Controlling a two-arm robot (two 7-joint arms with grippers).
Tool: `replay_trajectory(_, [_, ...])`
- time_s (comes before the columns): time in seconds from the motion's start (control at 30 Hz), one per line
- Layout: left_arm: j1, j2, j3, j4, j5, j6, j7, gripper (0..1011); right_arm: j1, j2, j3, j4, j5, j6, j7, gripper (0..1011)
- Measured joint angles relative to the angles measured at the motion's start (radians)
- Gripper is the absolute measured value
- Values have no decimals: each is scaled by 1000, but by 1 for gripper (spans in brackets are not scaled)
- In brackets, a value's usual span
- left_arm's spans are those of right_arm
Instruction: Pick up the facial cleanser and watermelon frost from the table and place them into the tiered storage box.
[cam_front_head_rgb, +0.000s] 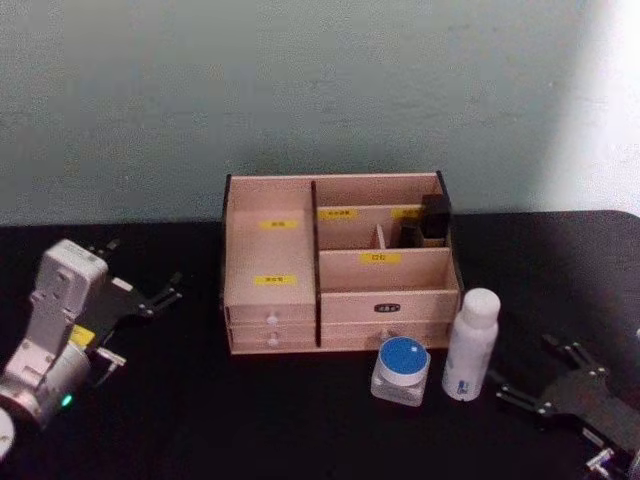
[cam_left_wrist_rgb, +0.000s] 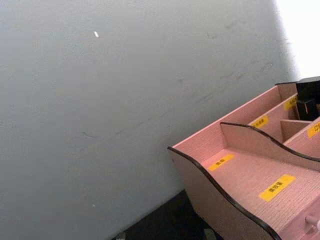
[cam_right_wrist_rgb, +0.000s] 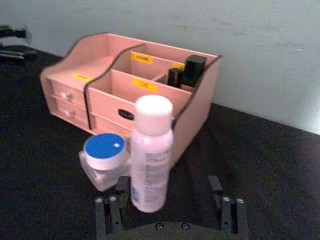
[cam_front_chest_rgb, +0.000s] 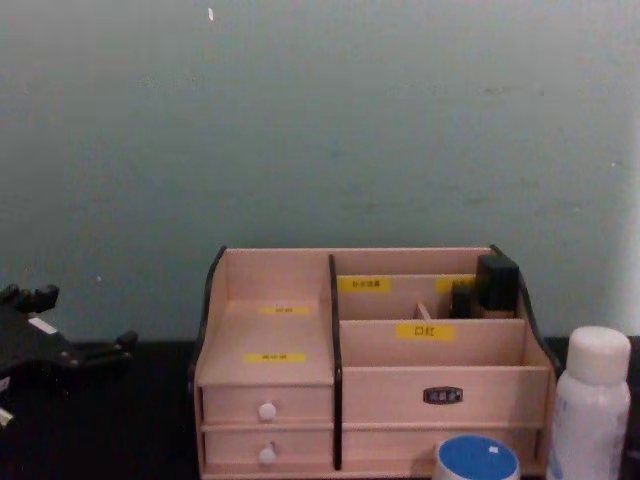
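Storage comes first: the tiered storage box, light wood with dark-edged sides, stands at the middle of a black table with a grey-green wall behind it. It has stepped open compartments with yellow labels and white-knobbed drawers along its near face. Small black items stand in its far right compartment. Just near of its right front corner I see two things side by side. One is a squat clear jar with a blue lid. To its right is an upright white bottle with a white cap. Both rest on the table, outside the box. My right gripper sits low at the near right, just right of the bottle. Its fingers are spread wide and hold nothing. In the right wrist view the bottle stands close by one finger, and I cannot tell whether they touch. My left gripper is well off to the left of the box, above the table. Its fingers are parted and hold nothing.
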Motion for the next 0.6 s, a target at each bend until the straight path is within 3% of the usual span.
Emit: replay_trajectory(0.6, [0,0,0,0,0,0,0,1001,97,-116,-25,88,-46,-11,60,1000])
